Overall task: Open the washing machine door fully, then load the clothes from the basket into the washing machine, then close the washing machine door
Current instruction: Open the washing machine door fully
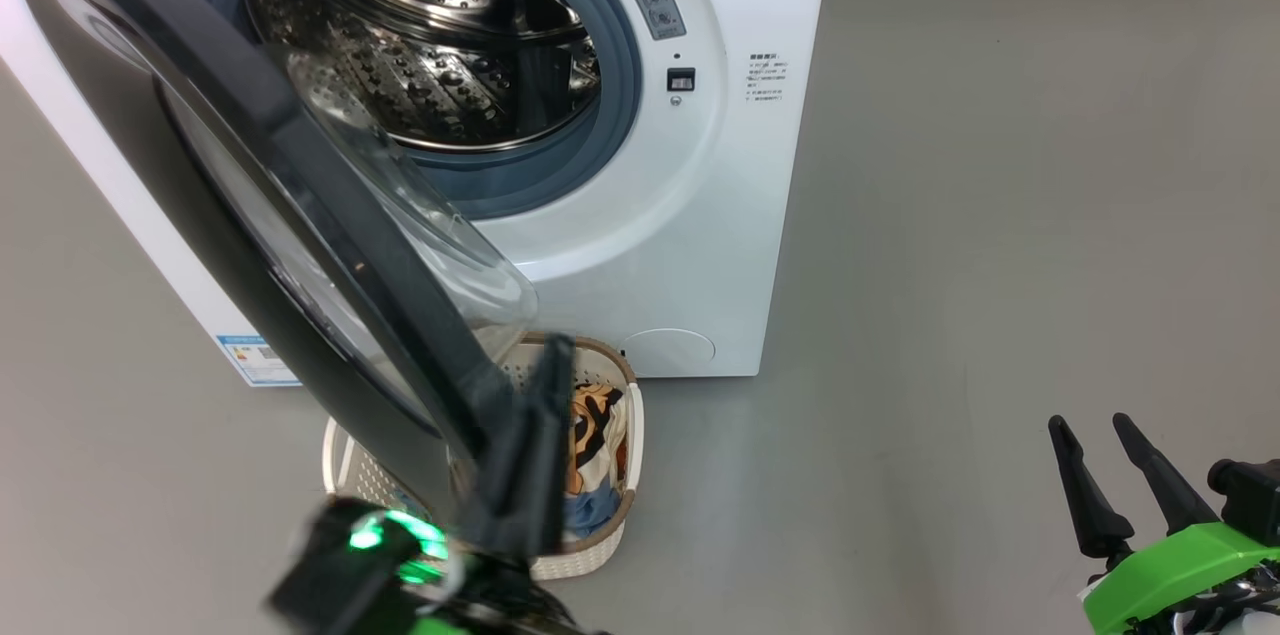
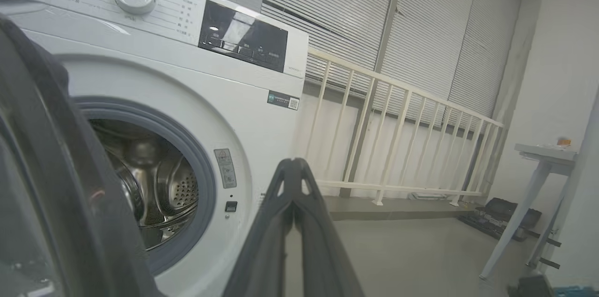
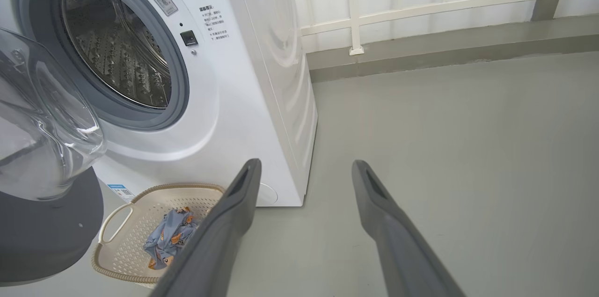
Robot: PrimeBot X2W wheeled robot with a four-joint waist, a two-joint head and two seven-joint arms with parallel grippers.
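The white washing machine (image 1: pixel 690 215) shows its steel drum (image 1: pixel 430 35) through the open port. The washing machine door (image 1: pixel 250 165) stands swung out toward me, its black rim and clear glass bowl (image 1: pixel 430 225) hanging over the basket (image 1: pixel 632 475). My left gripper (image 1: pixel 555 350) is shut with nothing between its fingers and lies close along the door's free edge; whether it touches is unclear. In the left wrist view that left gripper (image 2: pixel 292 163) has the door rim (image 2: pixel 47 170) on its left. The clothes (image 3: pixel 168 236) lie in the basket (image 3: pixel 159 188). My right gripper (image 3: pixel 306 164) hangs open over the floor, right of the machine.
Grey floor (image 1: pixel 1000 265) stretches to the right of the machine. Behind it runs a white railing (image 2: pixel 398 114) before slatted blinds. A pale table (image 2: pixel 543 156) and a dark case (image 2: pixel 505 213) stand at the far right of the left wrist view.
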